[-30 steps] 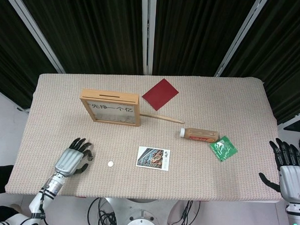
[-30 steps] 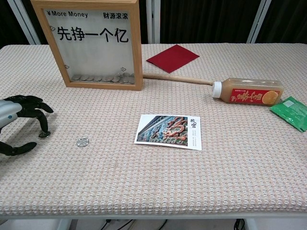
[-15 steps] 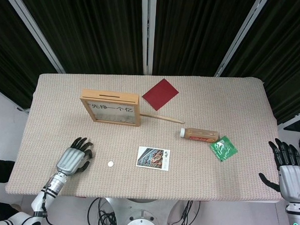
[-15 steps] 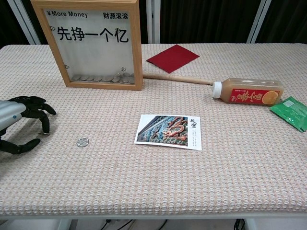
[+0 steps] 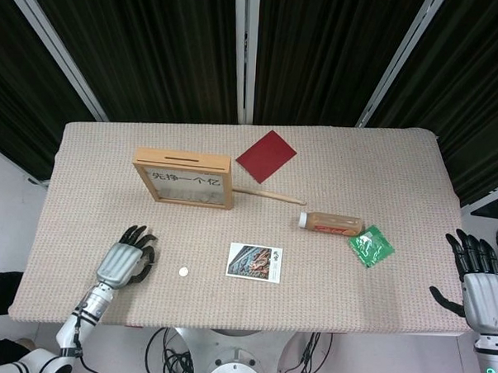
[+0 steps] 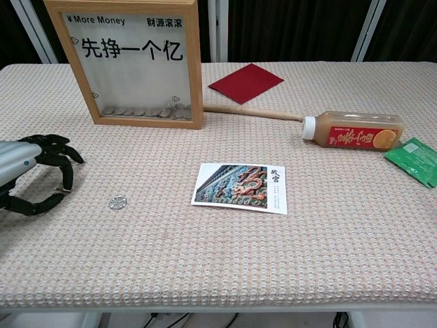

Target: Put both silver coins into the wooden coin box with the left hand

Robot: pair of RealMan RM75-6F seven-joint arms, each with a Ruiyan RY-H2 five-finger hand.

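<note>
1. The left hand (image 6: 31,179) sits low over the near-left part of the table (image 5: 382,159), fingers curled downward in a loose claw with the thumb set apart below them. In the chest view one fingertip seems to carry something small and pale, a coin between it and the thumb, but I cannot tell whether the hand holds it firmly yet.

2. One silver coin (image 6: 117,201) lies flat on the cloth just to the right of that hand, near but not touching the fingers. It is the only loose coin I can make out; the second one is between the left thumb and a fingertip.

3. The step in hand looks like the pick-up of the second coin. The next move calls for closing the thumb and a fingertip on the coin already between them and pinching its thin edge off the textured cloth, which may let it slip.

4. The wooden coin box (image 5: 184,178) stands upright further back on the left, its slot on the top edge, with coins already lying along the bottom behind the clear front. A lifted coin must be carried up there and turned edge-on to the slot.

5. The right hand (image 5: 476,275) hangs off the right end of the table, fingers spread and holding nothing.
</note>
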